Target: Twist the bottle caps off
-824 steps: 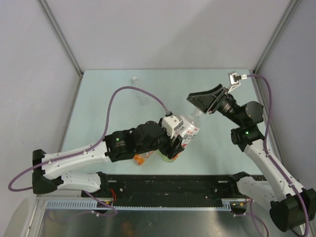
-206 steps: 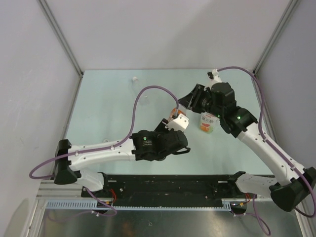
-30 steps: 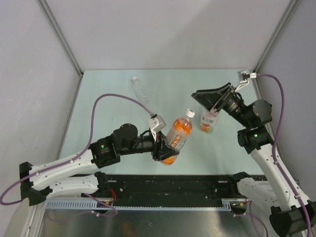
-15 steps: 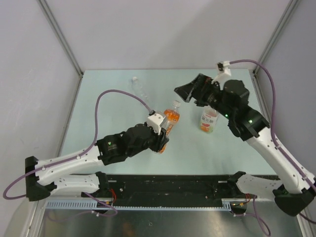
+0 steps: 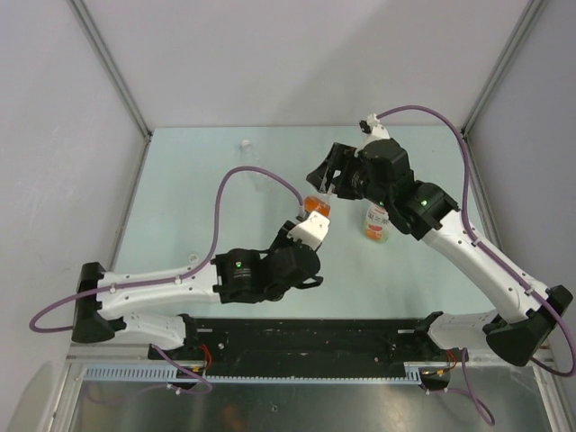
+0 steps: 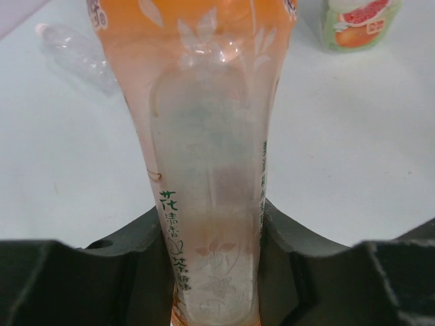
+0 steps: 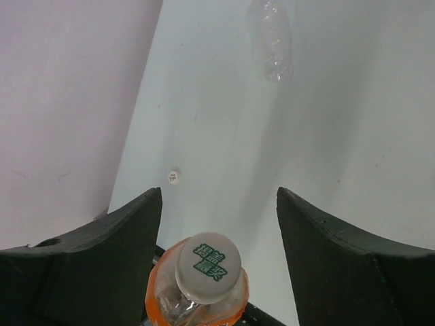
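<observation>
My left gripper is shut on the lower body of the orange bottle and holds it upright; in the top view the bottle shows just above the gripper. Its white cap is on. My right gripper is open, its jaws wide apart on either side of the cap and not touching it; it also shows in the top view. The yellow-green bottle stands to the right, its top hidden by the right arm. The clear bottle lies on the table.
A loose white cap lies near the left wall, also seen in the top view. The clear bottle and the yellow-green bottle flank the held bottle in the left wrist view. A purple cable arcs over the table.
The left arm has turned the orange bottle upright and moved it slightly right. The right gripper has swung left and down until its open jaws stand around the cap.
</observation>
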`<state>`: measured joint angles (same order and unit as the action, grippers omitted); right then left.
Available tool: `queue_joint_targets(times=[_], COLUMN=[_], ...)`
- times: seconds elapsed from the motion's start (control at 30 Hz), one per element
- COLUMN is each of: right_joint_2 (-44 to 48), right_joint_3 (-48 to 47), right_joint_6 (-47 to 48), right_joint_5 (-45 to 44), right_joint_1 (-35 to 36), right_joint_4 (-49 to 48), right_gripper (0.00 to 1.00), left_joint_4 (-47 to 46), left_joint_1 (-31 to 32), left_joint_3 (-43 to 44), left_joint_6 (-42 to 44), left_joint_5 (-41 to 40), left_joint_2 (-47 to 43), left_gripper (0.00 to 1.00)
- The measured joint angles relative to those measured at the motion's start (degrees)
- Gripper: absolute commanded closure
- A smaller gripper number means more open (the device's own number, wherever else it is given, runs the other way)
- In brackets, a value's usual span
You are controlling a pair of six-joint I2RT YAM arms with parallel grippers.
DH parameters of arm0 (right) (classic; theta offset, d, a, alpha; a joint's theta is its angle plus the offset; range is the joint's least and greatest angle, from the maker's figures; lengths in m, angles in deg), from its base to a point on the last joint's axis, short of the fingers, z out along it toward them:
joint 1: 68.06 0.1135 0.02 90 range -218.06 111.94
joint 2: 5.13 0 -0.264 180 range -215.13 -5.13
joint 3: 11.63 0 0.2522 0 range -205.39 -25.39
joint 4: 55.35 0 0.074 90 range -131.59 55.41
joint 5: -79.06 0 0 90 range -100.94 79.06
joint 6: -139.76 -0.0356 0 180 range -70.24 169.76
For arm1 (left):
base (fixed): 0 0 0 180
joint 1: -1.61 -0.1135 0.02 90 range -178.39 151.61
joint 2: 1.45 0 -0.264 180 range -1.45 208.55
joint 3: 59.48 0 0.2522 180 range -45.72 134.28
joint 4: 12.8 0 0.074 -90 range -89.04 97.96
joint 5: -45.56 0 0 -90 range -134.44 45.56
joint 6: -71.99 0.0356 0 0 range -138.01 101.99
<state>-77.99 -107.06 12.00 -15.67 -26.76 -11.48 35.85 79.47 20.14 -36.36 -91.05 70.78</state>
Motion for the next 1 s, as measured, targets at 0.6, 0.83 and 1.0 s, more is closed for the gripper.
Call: queue_joint_targets(times=[0.6,0.83,1.0], right_joint_2=[0.4,0.8,1.2], right_joint_3=[0.0,0.0,0.3], right_joint_6=[-1.2,-1.2,-1.1], right_joint_5=[3.4,4.8,6.5], right_joint_1=[-0.1,-0.6,-1.3], right_joint_4=[-0.4,-1.2,-1.2], right_gripper=[0.69,0.45,0.44], left_joint_4=[5.1,6.4,6.7], left_joint_1=[0.8,0.8,0.8], left_joint_3=[1.8,3.7,4.5], left_joint_6=[-0.2,-0.7,-0.8], left_joint_5=[-5.6,-6.2,-6.3], left_joint_2=[1.8,3.3,4.8], left_gripper=[1.0,1.0,1.0])
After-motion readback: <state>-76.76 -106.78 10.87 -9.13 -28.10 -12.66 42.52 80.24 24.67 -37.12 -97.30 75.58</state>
